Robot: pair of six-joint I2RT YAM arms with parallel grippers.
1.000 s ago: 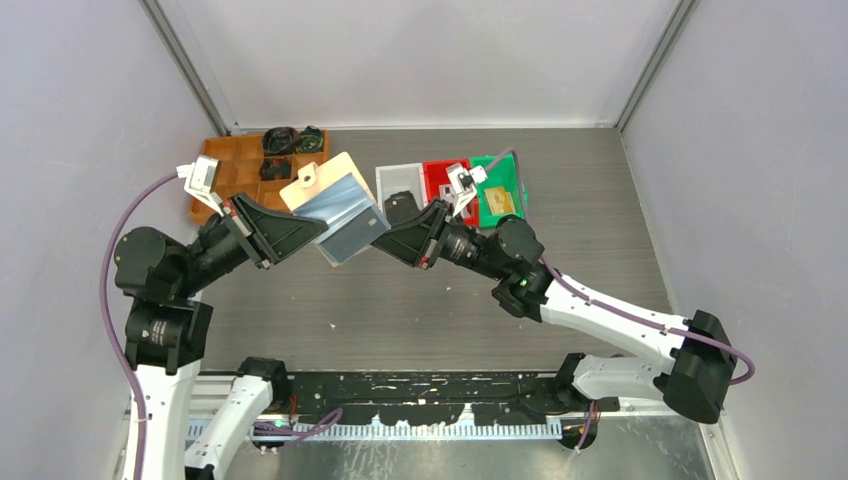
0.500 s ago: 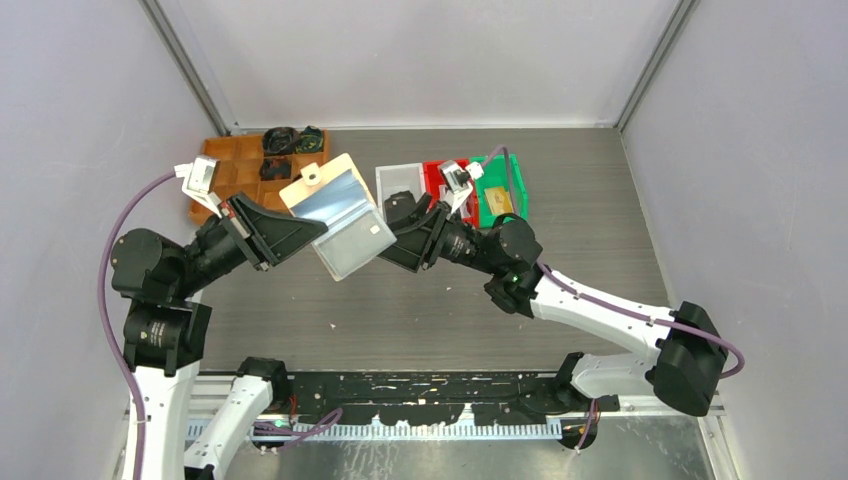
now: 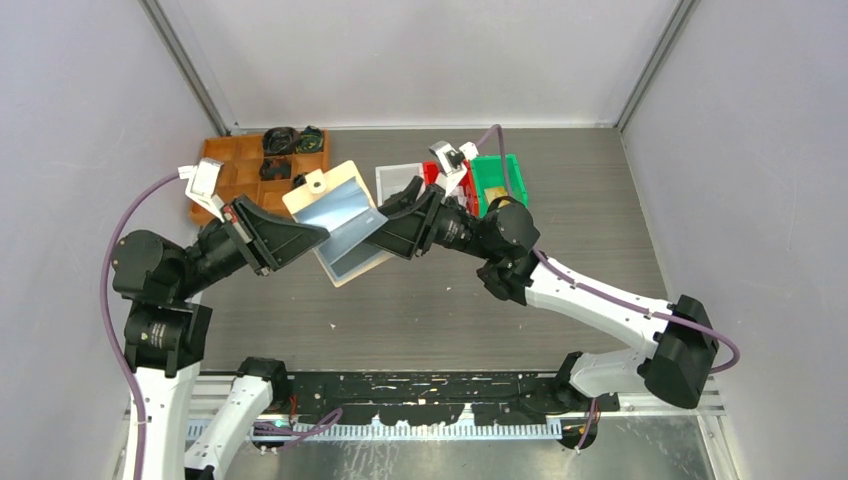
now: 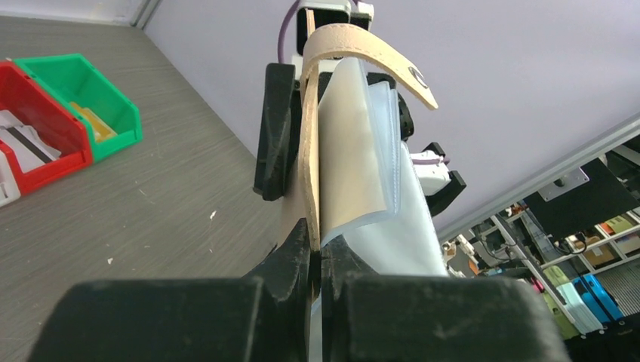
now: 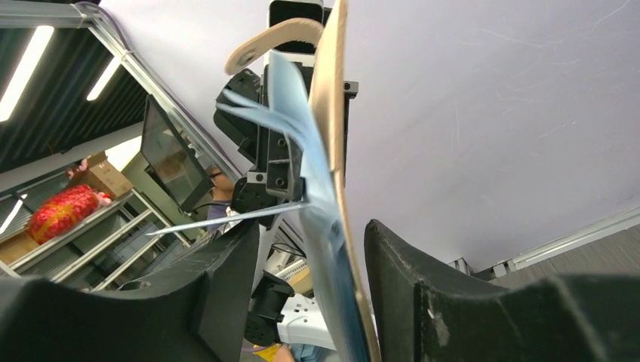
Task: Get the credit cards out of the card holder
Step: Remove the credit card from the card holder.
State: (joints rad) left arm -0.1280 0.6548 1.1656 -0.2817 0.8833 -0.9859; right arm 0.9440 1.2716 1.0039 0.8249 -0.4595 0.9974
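Nearest us are the arm bases on the black rail (image 3: 420, 385), with bare grey table (image 3: 420, 320) just beyond. Both arms reach to mid table and meet at the holder (image 3: 345, 215). It is up off the table and folded open, with the tan cover showing at the far-left edge and the pale blue pockets facing the top camera.

The left gripper (image 4: 317, 253) is pinched tight on the holder's tan cover. In the wrist view both fingers press on it with no gap. The right gripper (image 5: 311, 226) sits at the opposite side, jaws apart, straddling the holder's right edge. The cover is close by one finger and there is a clear gap to the pockets on the other, so we see nothing clamped there.

A thin flat sheet (image 5: 226, 217) sticks out sideways from the pockets; we cannot tell whether it is a card or a pocket flap. The strap (image 4: 370, 60) curls over the top edge. In the left wrist view the holder hides most of the right gripper, and black parts of it show on both sides.

Farther back:
- A clear bin (image 3: 398, 178).
- A red bin (image 4: 56, 113) with a white card (image 4: 26, 147), black-striped, lying in it. From above, the right arm covers most of this bin.
- A green bin (image 3: 518, 190) with something yellowish inside.
- At the far left, an orange tray (image 3: 225, 170) with black lumps (image 3: 282, 140) in its back compartments.

Grey walls stand behind.
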